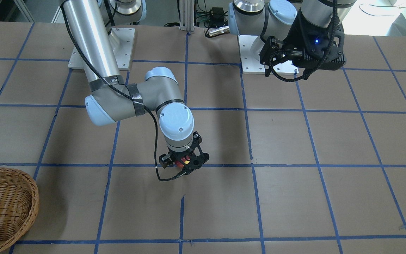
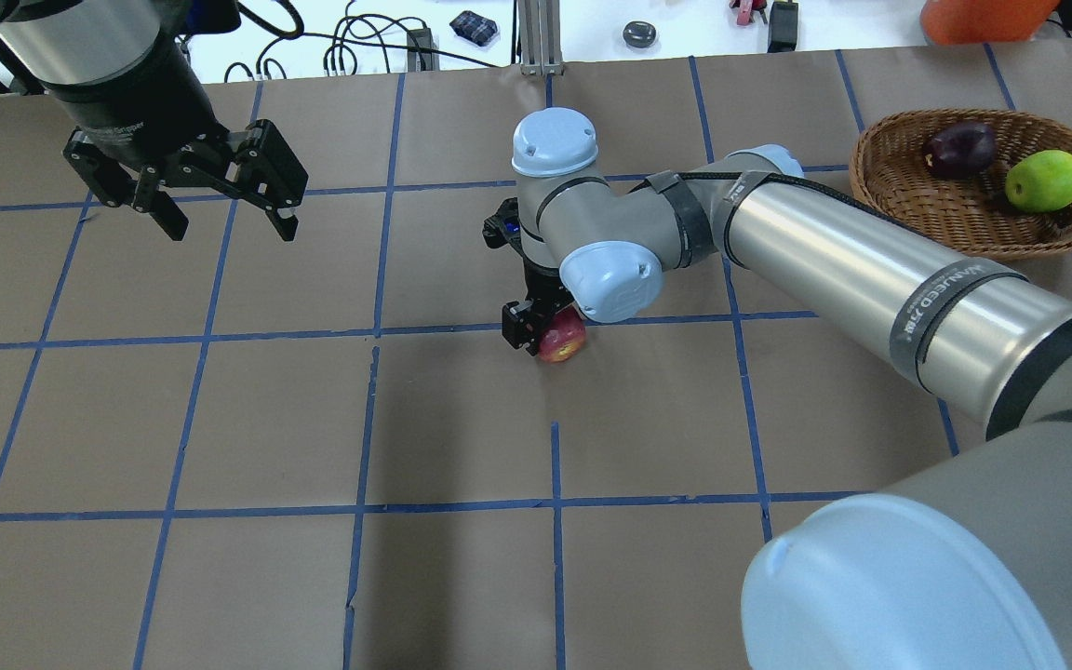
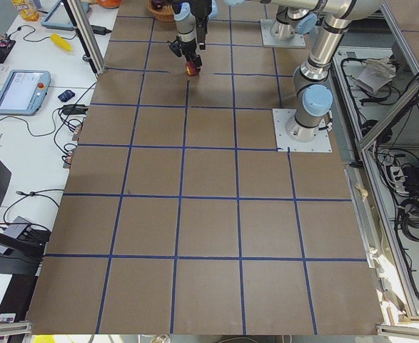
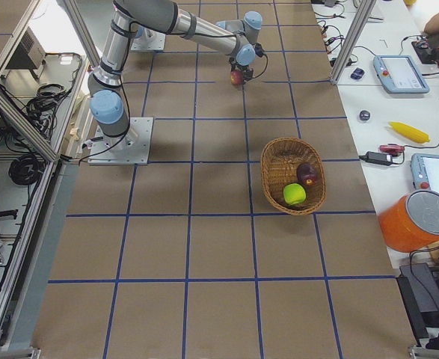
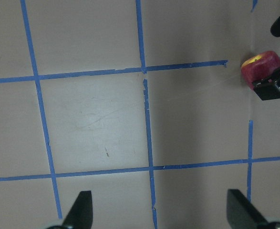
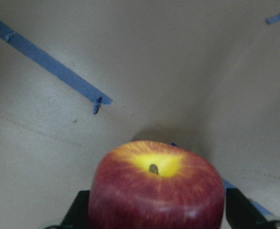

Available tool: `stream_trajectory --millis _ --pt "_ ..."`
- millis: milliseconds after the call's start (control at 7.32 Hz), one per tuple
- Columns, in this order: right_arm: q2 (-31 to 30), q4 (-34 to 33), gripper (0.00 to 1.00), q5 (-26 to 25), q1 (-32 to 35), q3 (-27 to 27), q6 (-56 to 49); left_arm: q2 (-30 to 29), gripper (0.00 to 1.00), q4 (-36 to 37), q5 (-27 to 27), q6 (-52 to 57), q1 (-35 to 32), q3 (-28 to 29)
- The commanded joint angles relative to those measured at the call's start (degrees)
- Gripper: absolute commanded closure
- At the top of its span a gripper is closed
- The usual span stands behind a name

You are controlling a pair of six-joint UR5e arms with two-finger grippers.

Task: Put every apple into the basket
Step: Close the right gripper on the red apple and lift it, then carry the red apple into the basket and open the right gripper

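The lighter red apple (image 6: 156, 191) with a yellow patch sits between the fingers of my right gripper (image 2: 550, 340), which is closing on it low over the table's middle. It also shows in the overhead view (image 2: 564, 342) and the left wrist view (image 5: 260, 68). I cannot tell whether it touches the table. The wicker basket (image 2: 871, 177) stands at the far right and holds the maroon apple (image 2: 961, 147) and the lime-green apple (image 2: 1044, 180). My left gripper (image 2: 220, 219) is open and empty, high over the far left.
The table is brown paper with a blue tape grid. The arm bases (image 1: 100, 49) stand on white plates at my edge. In the exterior right view, a teach pendant (image 4: 400, 73), an orange bucket (image 4: 413, 221) and cables lie beyond the table's far edge.
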Motion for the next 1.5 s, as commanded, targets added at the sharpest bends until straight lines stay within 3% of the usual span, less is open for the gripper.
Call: stream_trajectory --millis 0,137,410,683,820,1093,1366 --pt "1.2 -3.8 0.82 -0.7 -0.2 -0.1 -0.6 0.1 0.0 0.1 0.0 0.1 0.0 -0.1" --pt "1.1 -3.8 1.0 -0.1 -1.0 -1.0 -0.6 0.1 0.0 0.3 0.0 -0.3 0.0 -0.1" --pt "-1.3 1.3 1.0 -0.5 -5.6 -5.2 -0.2 0.1 0.0 0.6 0.1 0.2 0.0 -0.1" --pt "-4.9 16.0 1.0 -0.6 -18.3 -15.3 -0.7 0.1 0.0 0.6 0.0 -0.1 0.0 -0.1" --pt "-4.5 18.5 1.0 -1.1 -24.4 -19.5 -0.8 0.1 0.0 0.6 0.0 0.1 0.1 -0.1" --pt "-2.8 17.7 1.0 -1.3 -32.8 -20.9 -1.7 0.1 0.0 0.7 0.0 -0.4 0.1 0.0" --pt "2.4 17.4 1.0 -4.1 -39.2 -21.1 -9.1 0.1 0.0 0.6 0.1 -0.1 0.1 0.0"
